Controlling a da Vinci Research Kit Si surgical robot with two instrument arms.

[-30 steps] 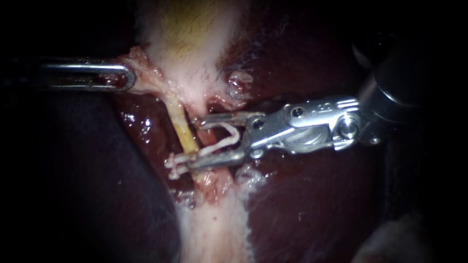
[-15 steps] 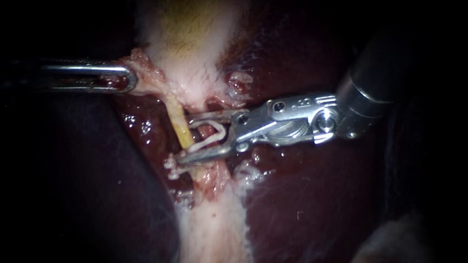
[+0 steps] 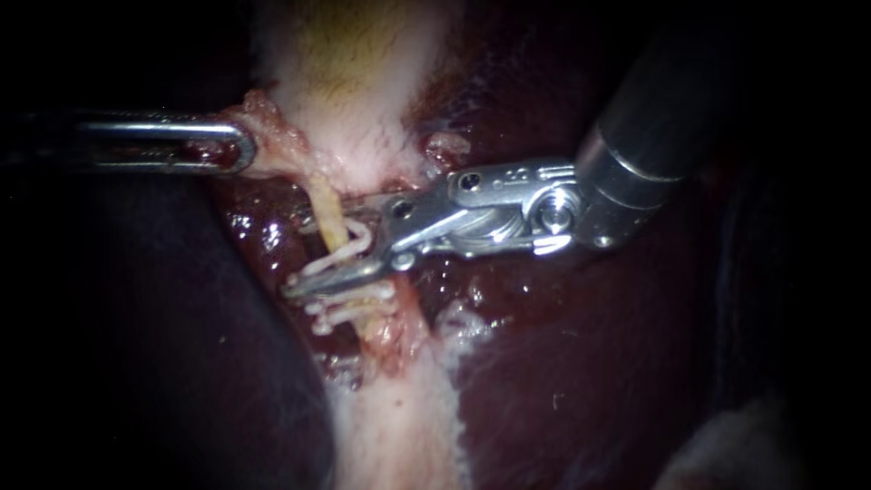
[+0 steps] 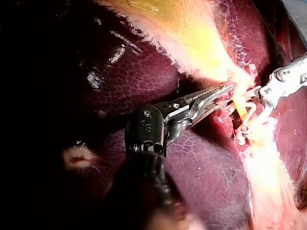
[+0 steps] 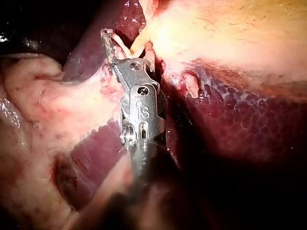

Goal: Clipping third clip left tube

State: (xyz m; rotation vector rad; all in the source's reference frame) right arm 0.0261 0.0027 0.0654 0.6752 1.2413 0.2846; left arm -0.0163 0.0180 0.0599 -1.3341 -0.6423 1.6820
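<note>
Right instrument [image 3: 318,258]: the jaws are still open and grip a white clip [image 3: 349,247] from both sides. The clip's legs straddle the thin yellow tube [image 3: 328,216], which runs downward from the pale gallbladder [image 3: 354,91]. The clip is still open. It has not latched yet.

The jaws lie crosswise to the tube, presumably so that the clip closes square across it. Their lower tip reaches past the tube's far side, which suggests the tube is taken across its full width.

Just below the jaws, two seated white clips [image 3: 354,308] already cross the same tube. They are close to the lower jaw but apart from the new clip.

Left instrument [image 3: 238,150]: the jaws are closed on a pink tissue strand [image 3: 268,136] at the gallbladder's edge. It pulls sideways, evidently to keep the tube taut and exposed.

The dark red liver [image 3: 590,363] surrounds the field, untouched by either tip.

Assessment: closure has not begun yet. The risk is a clip closing askew or crowding the clips below it.
</note>
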